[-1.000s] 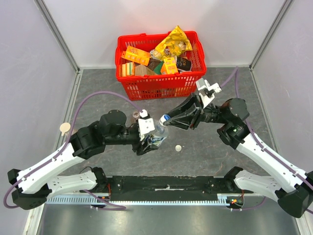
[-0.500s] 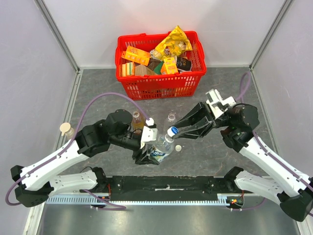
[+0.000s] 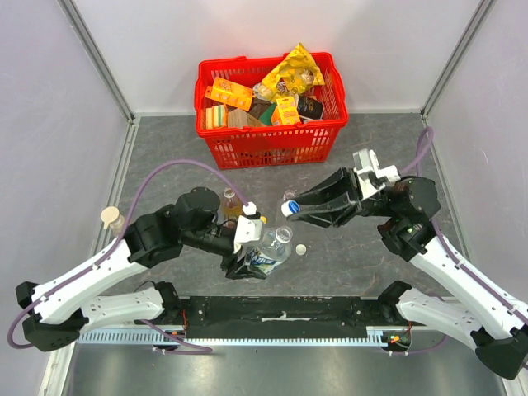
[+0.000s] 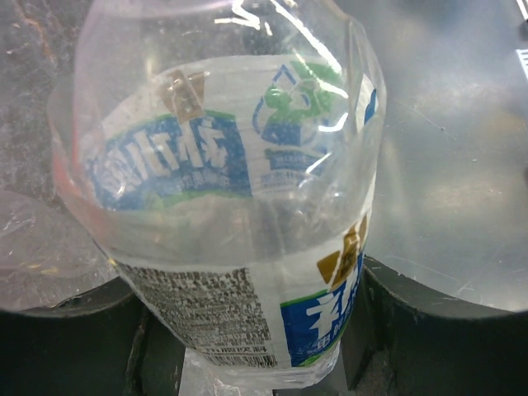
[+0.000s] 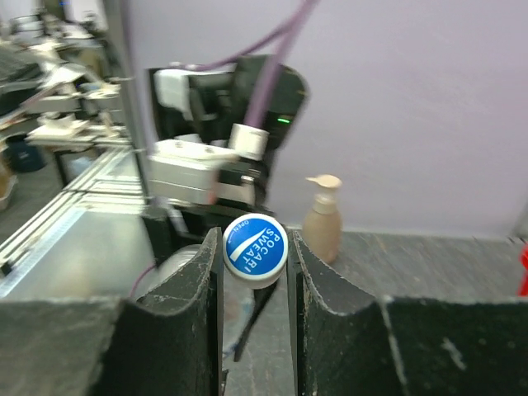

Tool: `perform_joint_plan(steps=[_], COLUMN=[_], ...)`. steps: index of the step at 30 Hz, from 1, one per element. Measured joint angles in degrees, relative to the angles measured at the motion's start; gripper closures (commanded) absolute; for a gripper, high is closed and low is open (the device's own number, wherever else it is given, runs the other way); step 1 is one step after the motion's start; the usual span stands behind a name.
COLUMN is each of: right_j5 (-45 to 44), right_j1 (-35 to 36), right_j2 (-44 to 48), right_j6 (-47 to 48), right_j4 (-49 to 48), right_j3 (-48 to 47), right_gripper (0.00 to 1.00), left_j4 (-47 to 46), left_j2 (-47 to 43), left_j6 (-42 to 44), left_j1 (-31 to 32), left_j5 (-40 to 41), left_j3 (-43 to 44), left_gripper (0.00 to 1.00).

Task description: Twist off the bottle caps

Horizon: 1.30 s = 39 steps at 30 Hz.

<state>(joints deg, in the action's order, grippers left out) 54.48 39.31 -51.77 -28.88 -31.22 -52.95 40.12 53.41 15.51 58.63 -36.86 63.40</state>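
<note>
Against the left edge of the grey bench (image 3: 375,144) stands a beige pump bottle (image 3: 110,217), well clear of the work. The left arm reaches in from the near left corner, and its pincer (image 3: 248,261) is closed round the lower body of a clear water bottle (image 4: 239,206). The left wrist view shows the crumpled plastic and blue and green label wedged between the two dark fingers (image 4: 417,330). Seen from above, the bottle is tilted. Its long axis runs from its base near the bench's near edge up to an uncapped mouth that points toward the far right corner. A brownish bottle (image 3: 230,203) stands just behind the left arm. A loose white cap (image 3: 301,248) lies flat on the bench, just right of the water bottle's mouth. Just beyond the mouth on the far side, apart from it and lifted off the bench near the middle, is the blue cap (image 5: 255,249). The right pincer (image 3: 289,210) pinches it by the rim, one finger on either side. Its printed flat top faces back along the fingers toward the right wrist, so its short axis lies in line with the pincer and its open side faces the left arm. A red basket (image 3: 272,147) full of packets sits at the middle of the far edge.
</note>
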Motion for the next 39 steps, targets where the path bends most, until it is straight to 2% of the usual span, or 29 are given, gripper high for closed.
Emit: perform_joint_plan(steps=[5, 10, 15, 22, 29, 39], right_j5=[-13.3, -26.6, -38.9, -51.5, -58.6, -62.5], right_j1=[0.0, -0.5, -2.2, -4.9, -5.0, -5.0], right_j2=[0.0, -0.4, -0.5, -0.4, -0.5, -9.2], right_j6=[3.9, 5.6, 5.9, 5.5, 5.4, 1.3], right_j4=[10.0, 17.0, 19.8, 23.3, 23.5, 23.5], right_j3=[-0.5, -0.5, 2.5, 10.6, 16.9, 21.6], right_gripper=[1.00, 1.00, 1.00, 1.00, 1.00, 1.00], left_j4=[-4.8, -10.5, -17.5, -30.9, -44.8, -69.5], left_j2=[-4.1, -6.3, -7.0, -11.4, -11.3, -10.3], left_j6=[-0.9, -4.2, -8.7, -14.7, -16.0, -15.9], left_j1=[0.0, 0.0, 0.0, 0.0, 0.0, 0.0], left_j5=[4.3, 11.9, 19.6, 30.0, 36.2, 39.5], left_j3=[-5.1, -10.8, -16.1, -29.6, -39.1, -56.9], left_gripper=[0.96, 0.98, 0.98, 0.98, 0.98, 0.98])
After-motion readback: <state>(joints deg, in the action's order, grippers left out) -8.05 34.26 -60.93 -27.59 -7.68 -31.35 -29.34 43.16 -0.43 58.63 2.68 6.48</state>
